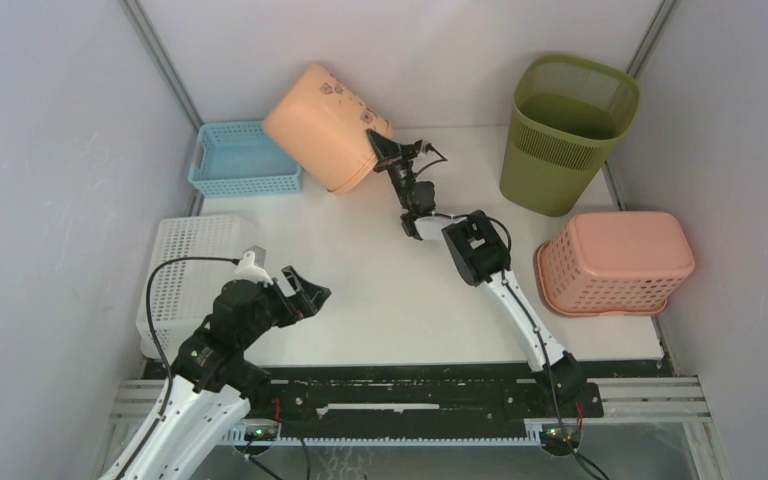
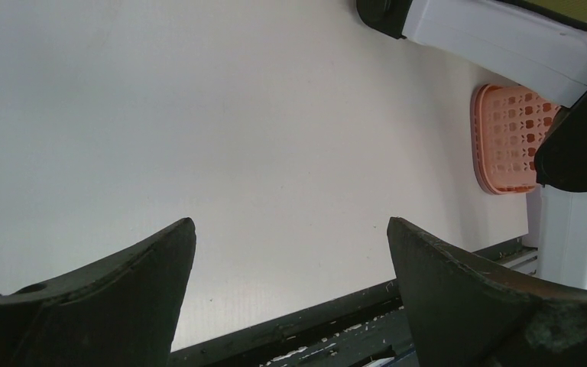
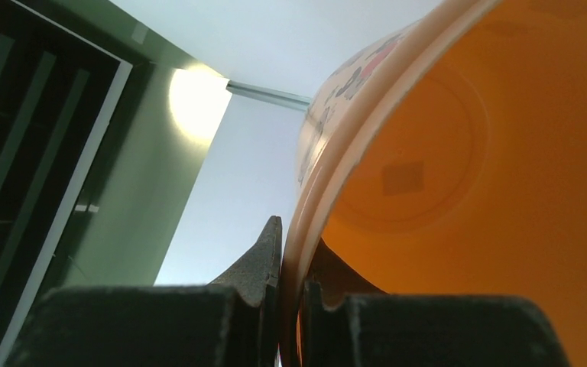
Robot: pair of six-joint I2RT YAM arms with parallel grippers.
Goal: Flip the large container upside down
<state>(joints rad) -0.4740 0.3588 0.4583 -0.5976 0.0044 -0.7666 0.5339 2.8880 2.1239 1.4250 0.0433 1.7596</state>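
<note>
Right jaws pinch the rim of the peach container (image 1: 325,125), print illegible; left jaws spread.

The large container (image 1: 322,125) is a peach-orange, smooth-walled tub with small prints on its side, and it's tipped well over at the far side of the table (image 1: 380,290) — base raised toward the far left, mouth angled down to the right — inside, a round floor with a square mark
</note>
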